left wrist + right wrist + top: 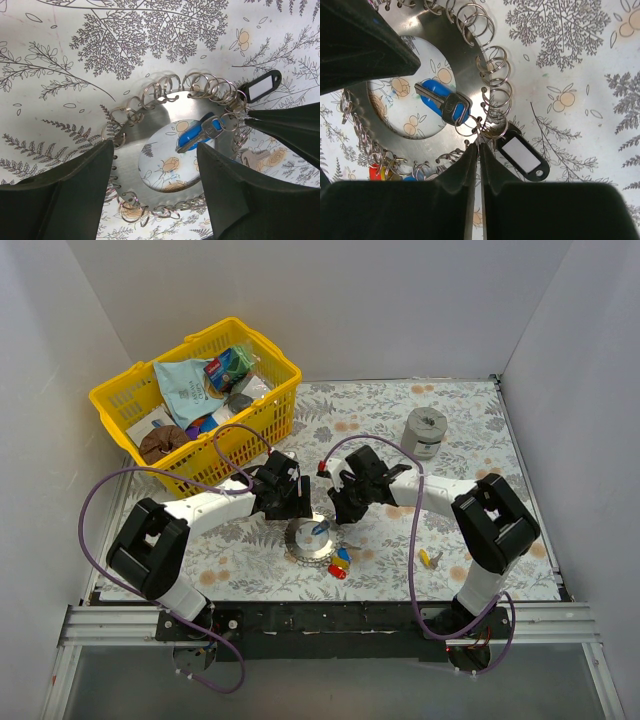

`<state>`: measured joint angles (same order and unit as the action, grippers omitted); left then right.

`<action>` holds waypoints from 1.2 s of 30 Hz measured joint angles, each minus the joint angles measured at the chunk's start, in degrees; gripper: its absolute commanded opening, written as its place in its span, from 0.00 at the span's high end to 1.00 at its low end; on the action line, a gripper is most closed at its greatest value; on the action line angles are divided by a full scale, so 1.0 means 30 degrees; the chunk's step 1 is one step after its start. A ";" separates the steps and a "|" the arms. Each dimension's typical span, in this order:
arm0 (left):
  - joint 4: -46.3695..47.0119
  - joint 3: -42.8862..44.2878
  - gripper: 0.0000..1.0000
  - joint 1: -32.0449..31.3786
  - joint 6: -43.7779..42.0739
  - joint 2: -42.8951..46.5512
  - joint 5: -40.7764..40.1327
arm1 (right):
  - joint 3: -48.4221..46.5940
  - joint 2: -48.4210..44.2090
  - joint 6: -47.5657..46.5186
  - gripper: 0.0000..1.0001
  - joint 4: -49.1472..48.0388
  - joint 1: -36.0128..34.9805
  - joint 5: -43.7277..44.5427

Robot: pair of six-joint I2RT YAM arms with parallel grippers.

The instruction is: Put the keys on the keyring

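Note:
The keyring (303,543) is a shiny toothed disc lying flat, its rim strung with several small split rings. A blue-headed key (200,134) hangs on one small ring and lies across the open centre (442,102). My left gripper (155,150) is open just above the disc (135,150), one finger on each side. My right gripper (479,146) is shut on a thin split ring at the disc's rim (465,65), next to a black name tag (522,156). Red, yellow and blue keys (340,565) hang on rings at the disc's near edge.
Another yellow key (424,558) lies alone to the right. A grey roll (424,432) stands at the back right. A yellow basket (270,415) of packets sits at the back left. The two grippers (318,502) are close together over the disc.

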<state>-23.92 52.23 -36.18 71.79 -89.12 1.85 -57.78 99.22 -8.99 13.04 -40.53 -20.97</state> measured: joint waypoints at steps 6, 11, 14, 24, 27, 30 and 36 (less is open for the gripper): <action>-0.0007 0.0000 0.34 0.0000 0.0000 0.0226 -0.0022 | -0.0240 0.0197 0.0102 0.99 -0.0066 0.0000 -0.0131; -0.0007 0.0000 0.33 0.0000 -0.0022 0.0787 -0.0073 | -0.0248 0.0197 0.0102 0.99 -0.0066 0.0000 -0.0153; 0.0015 -0.0007 0.31 0.0000 -0.0219 0.1282 -0.0080 | -0.0248 0.0160 0.0102 0.99 -0.0044 0.0000 -0.0189; 0.1967 -0.0561 0.25 0.0000 -0.1676 0.5078 0.0124 | -0.0525 -0.1457 0.0153 0.99 0.0175 0.0000 -0.0845; 0.2936 -0.1246 0.24 0.0000 -0.2222 0.6339 0.0313 | -0.0976 -0.1894 0.0226 0.99 0.0204 0.0000 -0.1151; 0.3621 -0.1770 0.22 0.0000 -0.2761 0.7461 0.0561 | -0.1384 -0.2368 0.0364 0.99 0.0219 0.0000 -0.1464; 0.4925 -0.2616 0.16 0.0000 -0.4036 0.9712 0.1275 | -0.1974 -0.3155 0.0546 0.99 0.0233 0.0000 -0.2171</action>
<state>-9.15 44.38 -36.18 59.68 -59.99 5.67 -63.70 89.76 -7.35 13.74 -40.53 -27.49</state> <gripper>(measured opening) 0.795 0.023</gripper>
